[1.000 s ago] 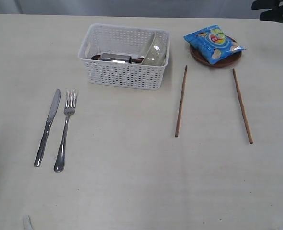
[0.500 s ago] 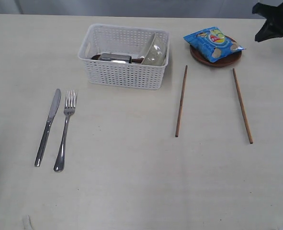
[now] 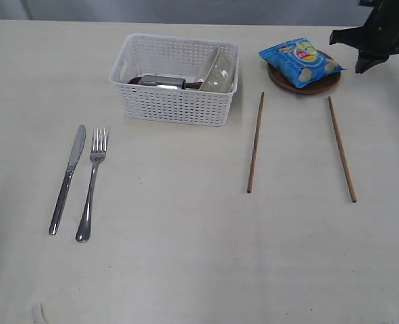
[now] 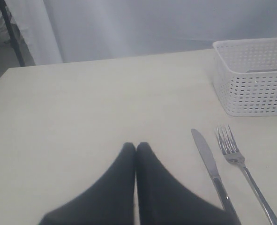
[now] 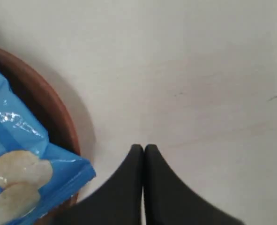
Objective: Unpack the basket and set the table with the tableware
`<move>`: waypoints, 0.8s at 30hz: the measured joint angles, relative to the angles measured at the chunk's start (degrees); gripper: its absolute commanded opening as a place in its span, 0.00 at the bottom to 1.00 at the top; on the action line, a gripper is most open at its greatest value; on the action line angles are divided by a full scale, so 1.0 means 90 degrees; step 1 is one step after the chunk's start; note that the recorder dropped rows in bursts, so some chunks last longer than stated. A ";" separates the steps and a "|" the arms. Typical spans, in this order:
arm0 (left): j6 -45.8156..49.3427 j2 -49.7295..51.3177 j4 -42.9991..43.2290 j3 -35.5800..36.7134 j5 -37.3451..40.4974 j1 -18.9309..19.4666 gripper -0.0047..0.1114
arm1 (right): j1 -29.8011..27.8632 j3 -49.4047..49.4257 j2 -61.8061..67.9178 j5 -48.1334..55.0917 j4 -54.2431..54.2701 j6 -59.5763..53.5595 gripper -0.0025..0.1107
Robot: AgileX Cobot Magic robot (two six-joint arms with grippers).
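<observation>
Tableware lay spread on a pale table (image 3: 185, 270) in the exterior view. A white lattice basket (image 3: 175, 108) stood at the far side, left of centre. It held a steel cup (image 3: 162, 82) lying low and a pale bowl (image 3: 219, 71) tilted against its right wall. A dark shape (image 3: 134, 81) beside the cup was too hidden to name. To the right of the basket, a brown plate (image 3: 321, 86) carried a blue chip bag (image 3: 299, 62). Two chopsticks (image 3: 255, 143) (image 3: 341, 149) lay well apart nearer the viewer. A knife (image 3: 67, 181) and a fork (image 3: 92, 185) lay side by side at near left. A dark arm (image 3: 381, 34) hung just right of the plate.

The left wrist view showed the left gripper (image 4: 136, 146) fully closed and empty, left of the knife.

The right wrist view showed the right gripper (image 5: 143, 149) pressed closed on nothing, over bare table just beside the plate's rim.
</observation>
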 measured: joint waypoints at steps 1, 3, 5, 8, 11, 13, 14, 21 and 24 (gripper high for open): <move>0.0000 0.0000 0.0000 0.0000 0.0000 0.0000 0.04 | 0.0000 0.0000 0.0093 0.0000 0.0188 -0.0092 0.02; 0.0000 0.0000 0.0000 0.0000 0.0000 0.0000 0.04 | 0.0056 0.0000 0.0243 0.0005 0.0574 -0.0382 0.02; 0.0000 0.0000 0.0000 0.0000 0.0000 0.0000 0.04 | 0.0078 0.0000 0.0248 -0.0008 0.1091 -0.0744 0.02; 0.0000 0.0000 0.0000 0.0000 0.0000 0.0000 0.04 | 0.0102 0.0000 0.0223 -0.0008 0.1422 -0.1019 0.02; 0.0000 0.0000 0.0000 0.0000 0.0000 0.0000 0.04 | 0.0102 0.0000 0.0028 -0.0008 0.0998 -0.0879 0.02; 0.0000 0.0000 0.0000 0.0000 0.0000 0.0000 0.04 | 0.0047 0.0000 -0.0149 -0.0008 0.0870 -0.0804 0.02; 0.0000 0.0000 0.0000 0.0000 0.0000 0.0000 0.04 | 0.0003 0.0000 -0.0269 -0.0008 0.0824 -0.0776 0.02; 0.0000 0.0000 0.0000 0.0000 0.0000 0.0000 0.04 | -0.0112 0.0000 -0.1269 0.0004 0.1845 -0.1399 0.02; 0.0000 0.0000 -0.0012 0.0000 0.0000 0.0000 0.04 | 0.0089 0.0000 -0.1670 0.0117 0.2512 -0.1765 0.02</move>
